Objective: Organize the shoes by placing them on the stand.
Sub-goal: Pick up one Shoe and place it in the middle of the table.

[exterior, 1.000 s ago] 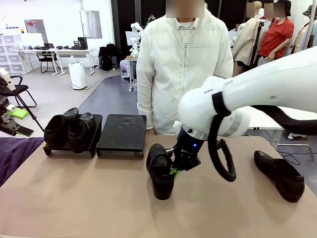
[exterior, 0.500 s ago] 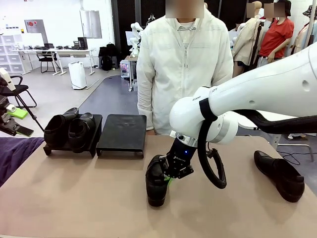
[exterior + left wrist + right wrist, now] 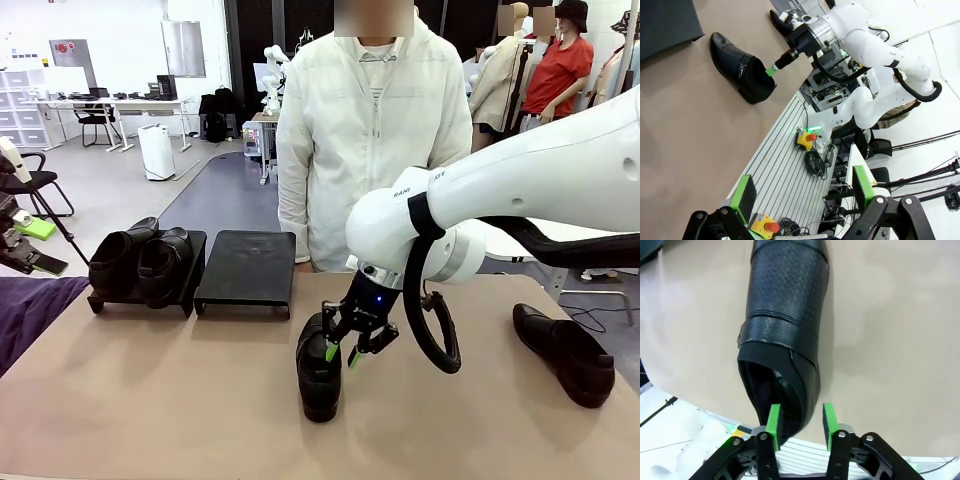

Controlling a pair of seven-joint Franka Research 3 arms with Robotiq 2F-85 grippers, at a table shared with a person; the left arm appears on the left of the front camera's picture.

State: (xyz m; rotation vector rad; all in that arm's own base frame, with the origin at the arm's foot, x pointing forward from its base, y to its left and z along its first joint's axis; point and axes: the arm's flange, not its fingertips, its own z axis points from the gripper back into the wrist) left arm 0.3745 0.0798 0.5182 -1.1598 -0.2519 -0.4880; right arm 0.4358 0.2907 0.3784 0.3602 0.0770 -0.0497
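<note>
Black leather shoe (image 3: pixel 318 365) is found lying on the worktop (image 3: pixel 150 400), short of the empty stand tray (image 3: pixel 246 265). Right pincer (image 3: pixel 341 355) is held parted at its heel, gripping nothing. Wider opening, then withdrawal from the shoe, is judged necessary.

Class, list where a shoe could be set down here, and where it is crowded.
Free: the right-hand stand, bare; the table between the middle shoe and the far-right shoe. Crowded: the left-hand stand, filled by two shoes; the right gripper at the middle shoe.
</note>
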